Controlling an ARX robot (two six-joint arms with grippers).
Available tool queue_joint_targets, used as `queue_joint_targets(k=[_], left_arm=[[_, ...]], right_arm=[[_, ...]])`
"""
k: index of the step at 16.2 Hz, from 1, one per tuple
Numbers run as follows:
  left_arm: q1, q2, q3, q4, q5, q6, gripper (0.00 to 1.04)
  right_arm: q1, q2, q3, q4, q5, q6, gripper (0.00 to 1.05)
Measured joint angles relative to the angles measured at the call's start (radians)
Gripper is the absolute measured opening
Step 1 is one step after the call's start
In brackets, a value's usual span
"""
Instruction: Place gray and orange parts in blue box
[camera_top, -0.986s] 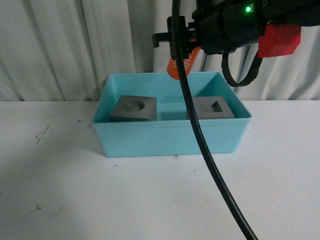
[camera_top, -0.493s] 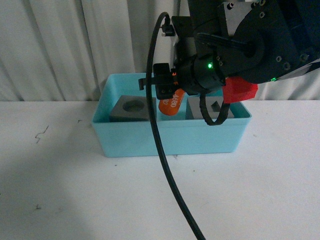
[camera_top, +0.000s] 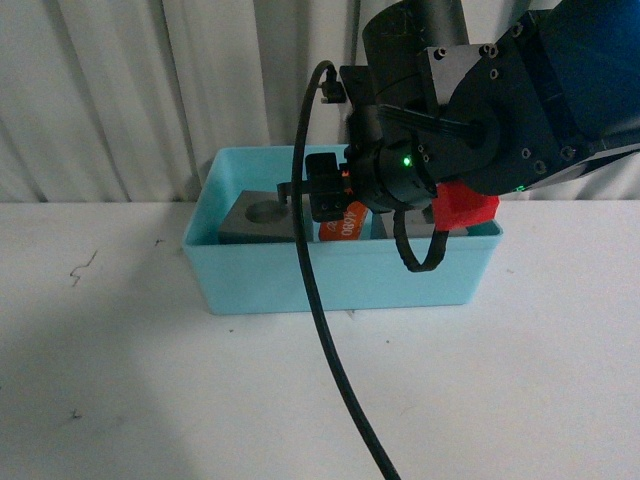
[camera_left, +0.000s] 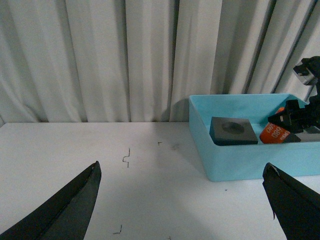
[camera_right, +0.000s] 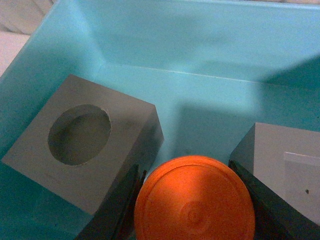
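1. Count: two gray cubes and one orange cylinder; one blue box on the white worktop.
2. Cube with round recess sat at the left inside the box; cube with triangular recess at the right, mostly hidden in the front view.
3. Right end effector was lowered into the box between the cubes, fingers closed on the cylinder.
4. Left end effector was wide open, holding nothing, over bare worktop well left of the box.
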Motion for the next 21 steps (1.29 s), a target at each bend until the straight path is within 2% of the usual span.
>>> queue_joint_targets(k=[5, 6, 7, 8, 9, 10, 12, 14, 15, 18, 19, 20, 21], left_arm=[[0.0, 0.0, 0.0, 0.0, 0.0, 0.0, 0.98], [0.0, 0.0, 0.0, 0.0, 0.0, 0.0, 0.98], [0.0, 0.0, 0.0, 0.0, 0.0, 0.0, 0.98], [0.0, 0.0, 0.0, 0.0, 0.0, 0.0, 0.98], [0.0, 0.0, 0.0, 0.0, 0.0, 0.0, 0.98], [0.0, 0.0, 0.0, 0.0, 0.0, 0.0, 0.98], [0.0, 0.0, 0.0, 0.0, 0.0, 0.0, 0.98], [0.0, 0.0, 0.0, 0.0, 0.0, 0.0, 0.98], [0.0, 0.0, 0.0, 0.0, 0.0, 0.0, 0.98], [0.0, 0.0, 0.0, 0.0, 0.002, 0.0, 0.98], [0.0, 0.0, 0.0, 0.0, 0.0, 0.0, 0.98], [0.0, 0.0, 0.0, 0.0, -0.002, 0.0, 0.98], [-0.002, 0.0, 0.0, 0.0, 0.003, 0.0, 0.98]], right_arm=[[0.008, 0.005, 0.024, -0.008, 0.013, 0.004, 0.48], [0.014, 0.019, 0.023, -0.008, 0.013, 0.01, 0.58], [0.013, -0.022, -0.034, 0.095, 0.014, 0.011, 0.91], [0.008, -0.317, -0.279, 0.243, 0.028, 0.01, 0.98], [-0.026, -0.655, -0.499, 0.254, 0.032, 0.01, 0.98], [-0.043, -0.753, -0.576, 0.224, 0.037, 0.007, 0.98], [-0.063, -1.072, -0.886, 0.004, 0.122, 0.02, 0.98], [0.004, -1.368, -1.073, -0.23, 0.217, 0.078, 0.98], [0.071, -1.556, -1.143, -0.4, 0.311, 0.156, 0.98], [0.199, -1.619, -1.171, -0.62, 0.422, 0.358, 0.98], [0.202, -1.609, -1.173, -0.623, 0.425, 0.405, 0.98], [0.204, -1.622, -1.199, -0.521, 0.457, 0.409, 0.96], [0.192, -1.715, -1.317, -0.228, 0.516, 0.303, 0.86]])
